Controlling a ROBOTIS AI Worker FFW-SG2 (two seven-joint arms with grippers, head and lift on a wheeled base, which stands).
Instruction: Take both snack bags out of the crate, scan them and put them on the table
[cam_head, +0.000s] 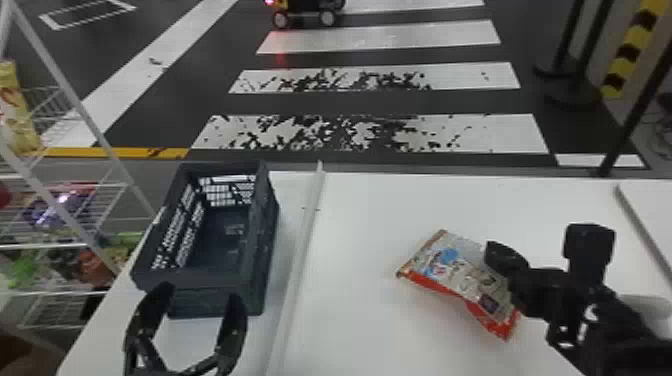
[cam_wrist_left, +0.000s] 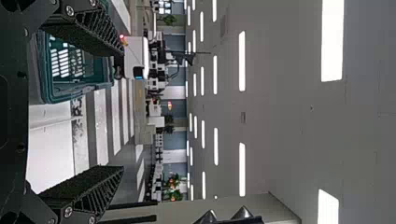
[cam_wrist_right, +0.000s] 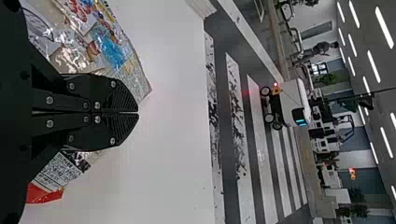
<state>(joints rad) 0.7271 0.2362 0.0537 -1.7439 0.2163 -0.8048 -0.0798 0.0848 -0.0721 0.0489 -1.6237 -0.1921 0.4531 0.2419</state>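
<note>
Silver-and-red snack bag (cam_head: 450, 270) lies on the white table (cam_head: 370, 330), about 2 o'clock from the robot, printed face up, askew. Right gripper (cam_wrist_right: 138, 112) is at the bag's 3 o'clock end, fingers pressed together, tips meeting, no film seen pinched between them. Left gripper (cam_head: 197, 295) is spread wide, nothing in it, at the near, 6 o'clock side of the dark slatted crate (cam_head: 262, 245), itself around 11 o'clock from the robot. Second bag: can't place it. Step looks like handling this bag on the table, either about to pick or just set down; scanned or not, can't tell. If picking: lift the right fingers clear first, spread them, come down astride the bag and close lightly on a gathered fold, since the film is likely slick and the contents crushable. Avoid closing on bare air above it or shoving it toward 12 o'clock with shut tips. For a scan, keep the printed code smooth and uncovered by the fingers. If it's already placed: go straight up, no sideways sweep, so the film doesn't snag.
</note>
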